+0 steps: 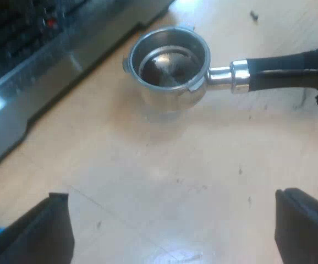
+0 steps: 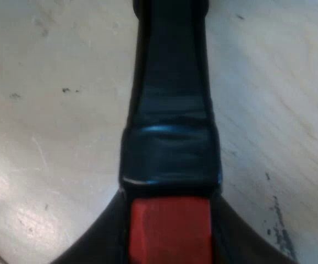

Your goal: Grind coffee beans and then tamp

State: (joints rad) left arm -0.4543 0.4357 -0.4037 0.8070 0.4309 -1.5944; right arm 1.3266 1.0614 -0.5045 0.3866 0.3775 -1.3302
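The right gripper [image 2: 170, 242] is closed on the handle [image 2: 170, 110] at its red end [image 2: 169, 225], probably to keep the holder [image 1: 170, 66] level with its open side up. The holder is near the front edge of the machine [image 1: 32, 71], low over the table [image 1: 164, 181]; whether it touches cannot be told. The left gripper [image 1: 173, 231] hangs with fingers [image 1: 43, 234] wide and nothing between them, and there is free wood below.

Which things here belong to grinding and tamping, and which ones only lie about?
For the job:
holder, empty, its handle in the right gripper
machine
left gripper, open over the table

Lying about:
dark specks on the table
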